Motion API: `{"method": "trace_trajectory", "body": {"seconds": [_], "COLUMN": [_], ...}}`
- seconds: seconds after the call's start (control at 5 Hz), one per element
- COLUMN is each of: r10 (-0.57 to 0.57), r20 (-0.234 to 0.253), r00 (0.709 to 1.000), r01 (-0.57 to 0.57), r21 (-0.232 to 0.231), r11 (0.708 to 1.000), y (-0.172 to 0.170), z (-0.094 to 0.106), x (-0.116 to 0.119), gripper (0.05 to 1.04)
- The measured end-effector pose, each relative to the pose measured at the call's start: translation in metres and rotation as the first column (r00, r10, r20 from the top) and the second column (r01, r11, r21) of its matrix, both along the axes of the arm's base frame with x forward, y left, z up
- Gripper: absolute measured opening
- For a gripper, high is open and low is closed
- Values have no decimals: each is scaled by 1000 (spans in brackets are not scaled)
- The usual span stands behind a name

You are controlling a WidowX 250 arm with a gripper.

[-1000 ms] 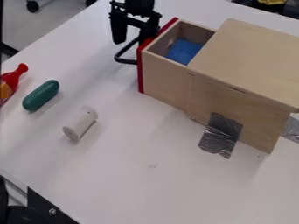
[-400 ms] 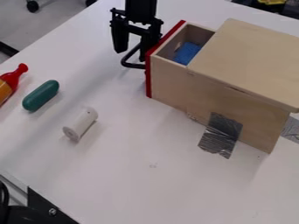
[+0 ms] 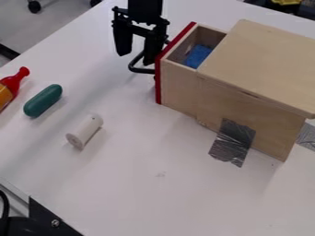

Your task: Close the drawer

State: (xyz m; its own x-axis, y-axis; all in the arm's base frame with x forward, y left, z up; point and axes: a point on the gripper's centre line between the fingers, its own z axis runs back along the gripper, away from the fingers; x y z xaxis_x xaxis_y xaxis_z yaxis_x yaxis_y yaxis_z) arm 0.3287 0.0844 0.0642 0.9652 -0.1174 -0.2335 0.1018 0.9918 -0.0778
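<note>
The black gripper point(image 3: 136, 56) hangs at the top, left of the drawer's red front, with its two fingers spread and nothing held between them. Its right finger is at the black handle point(image 3: 140, 70); whether they touch is unclear. The drawer point(image 3: 177, 87), wooden with a red front edge, stands partly out of the left end of the wooden box point(image 3: 258, 64). A blue object point(image 3: 197, 56) lies inside it.
On the white table point(image 3: 135, 184), left of the box, lie a white cylinder point(image 3: 85, 131), a green capsule-shaped object point(image 3: 43, 100) and a red and orange bottle point(image 3: 10, 85). Silver tape point(image 3: 232, 142) fixes the box's near side to the table.
The drawer has slid a little to the right into the box. The gripper moved down and right, then slightly back left in the last moment.
</note>
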Motion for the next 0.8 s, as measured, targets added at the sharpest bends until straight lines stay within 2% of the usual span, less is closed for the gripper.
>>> {"method": "trace_trajectory", "body": {"seconds": [0.6,0.8], "r10": [-13,6], "r20": [11,52], "r00": [1000,999], "r01": [13,-7], "r21": [-7,7], "r11": [1000,1000], "y": [-8,-5], "z": [-1,4], "x": [-3,9], "gripper": [999,999]}}
